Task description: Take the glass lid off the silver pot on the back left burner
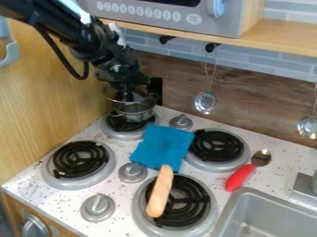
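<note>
At the upper left, over the back left burner (127, 121), hangs the black gripper (125, 96), pointing down at a small metal pot (136, 111) with wire-like handles. The gripper's lower end overlaps the pot's rim, and whether it holds the pot cannot be told. A blue cloth (162, 146) lies flat in the middle of the stove top. Just in front of it, a tan, elongated object (160, 191) rests across the front right burner (197, 202). A spoon with a red handle (240, 177) lies to the right of the burners.
Grey knobs (98, 207) stand between the burners. A grey sink (270, 214) is at the lower right. Metal utensils (206, 102) hang on the back wall under a wooden shelf (291, 39). A wooden panel (43, 106) borders the stove's left side.
</note>
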You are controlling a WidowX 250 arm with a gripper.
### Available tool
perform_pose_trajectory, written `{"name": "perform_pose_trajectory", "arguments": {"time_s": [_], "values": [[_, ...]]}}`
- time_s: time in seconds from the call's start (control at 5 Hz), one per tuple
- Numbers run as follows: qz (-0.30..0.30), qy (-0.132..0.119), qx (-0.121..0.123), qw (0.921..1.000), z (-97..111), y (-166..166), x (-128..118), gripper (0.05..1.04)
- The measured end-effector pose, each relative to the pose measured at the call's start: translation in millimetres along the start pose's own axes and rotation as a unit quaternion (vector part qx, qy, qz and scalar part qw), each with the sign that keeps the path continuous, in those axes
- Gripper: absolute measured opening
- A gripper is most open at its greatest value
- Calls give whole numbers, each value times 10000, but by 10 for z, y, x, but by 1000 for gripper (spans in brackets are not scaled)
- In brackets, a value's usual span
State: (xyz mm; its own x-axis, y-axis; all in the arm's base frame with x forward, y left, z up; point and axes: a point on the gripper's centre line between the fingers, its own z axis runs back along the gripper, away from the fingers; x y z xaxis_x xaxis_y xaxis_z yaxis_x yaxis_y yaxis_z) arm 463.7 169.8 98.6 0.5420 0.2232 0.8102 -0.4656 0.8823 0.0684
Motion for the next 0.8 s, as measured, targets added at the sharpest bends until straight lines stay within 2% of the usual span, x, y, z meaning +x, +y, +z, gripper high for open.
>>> {"name": "perform_pose_trajectory", "arguments": {"time_s": [0.4,0.6,0.8], "values": [[-151,218,-323,9991,486,-129,-288,308],[-261,435,-348,9981,742,-61,-510,309],[-402,670,-494,9957,948,10,-757,308]]}}
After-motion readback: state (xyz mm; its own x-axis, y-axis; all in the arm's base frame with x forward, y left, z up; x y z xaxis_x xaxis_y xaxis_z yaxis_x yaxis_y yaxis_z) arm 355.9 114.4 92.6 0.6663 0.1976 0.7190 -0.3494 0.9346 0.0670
